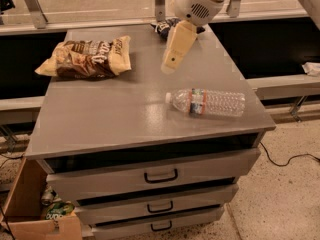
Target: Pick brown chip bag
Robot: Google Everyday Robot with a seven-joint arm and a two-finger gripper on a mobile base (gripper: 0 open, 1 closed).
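The brown chip bag (87, 58) lies flat at the back left of the grey cabinet top (115, 114), dark brown in the middle with cream-yellow ends. My gripper (172, 59) hangs from the white arm above the back middle of the top, to the right of the bag and apart from it, pointing down and to the left. Nothing is in it.
A clear water bottle (207, 102) lies on its side at the right front of the top. A small dark blue bag (165, 28) sits at the back edge, partly hidden by the arm. Drawers (160, 174) face me below. A cardboard box (35, 214) stands on the floor at left.
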